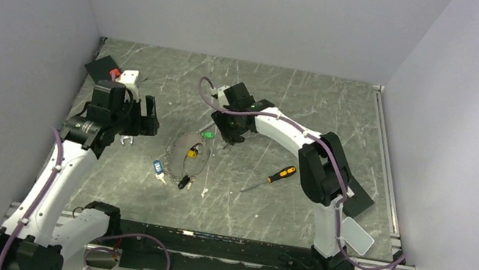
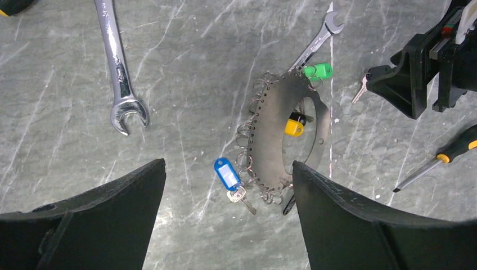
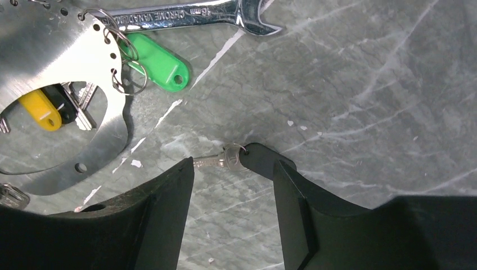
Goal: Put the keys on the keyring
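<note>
The keyring (image 1: 180,158) is a wide silver oval hoop with small split rings along its rim, lying flat mid-table; it also shows in the left wrist view (image 2: 278,140) and the right wrist view (image 3: 62,50). A green key (image 3: 157,64) hangs at its far edge. A yellow key (image 2: 293,127) lies inside it, and a blue key (image 2: 228,174) lies at its near left. A black-tagged key (image 3: 233,157) lies on the table at the tips of my right gripper (image 3: 233,166), which is half open and closing. My left gripper (image 2: 228,166) is open high above the table, behind and left of the blue key.
A large silver wrench (image 2: 121,73) lies left of the hoop. A smaller wrench (image 2: 315,42) lies behind the green key. An orange-and-black screwdriver (image 1: 280,175) lies to the right of the hoop. Walls enclose the table on three sides.
</note>
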Available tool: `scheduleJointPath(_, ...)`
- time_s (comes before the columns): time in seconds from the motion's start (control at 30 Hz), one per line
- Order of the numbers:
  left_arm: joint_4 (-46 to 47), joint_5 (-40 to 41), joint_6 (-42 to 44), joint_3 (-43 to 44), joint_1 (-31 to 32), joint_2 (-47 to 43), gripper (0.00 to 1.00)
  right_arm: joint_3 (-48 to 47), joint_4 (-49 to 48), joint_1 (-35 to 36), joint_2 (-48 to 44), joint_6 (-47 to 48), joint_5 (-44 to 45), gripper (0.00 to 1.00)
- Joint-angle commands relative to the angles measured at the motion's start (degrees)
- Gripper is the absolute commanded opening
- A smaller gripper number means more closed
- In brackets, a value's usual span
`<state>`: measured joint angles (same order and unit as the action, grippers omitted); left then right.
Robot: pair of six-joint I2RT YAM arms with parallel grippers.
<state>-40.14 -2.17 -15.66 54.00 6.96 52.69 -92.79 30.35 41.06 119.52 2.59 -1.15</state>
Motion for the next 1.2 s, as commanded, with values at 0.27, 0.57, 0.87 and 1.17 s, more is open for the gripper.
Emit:
scheduleJointPath(0.27,1.5,-0.1,1.0,1.1,0.2,0.2,0.86,-4.4,0.2,-1.5,5.3,7.5,-3.2,0.40)
scheduleJointPath(0.57,1.4,0.3,0.9,1.2,0.2,0.5,0.86,-3.4,0.7,-2.5,5.7,7.5,-4.5,0.18)
scheduleJointPath(0.87,1.6,-0.2,1.0,1.2,0.2,0.5,0.86,-1.8,-0.7,-2.5,1.8,5.4,-4.6,0.00)
scheduleJointPath(1.17,1.6,-0.4,1.1,1.2,0.2,0.6,0.85,1.9,-4.2,-2.5,-4.1,1.4,-6.1,0.00)
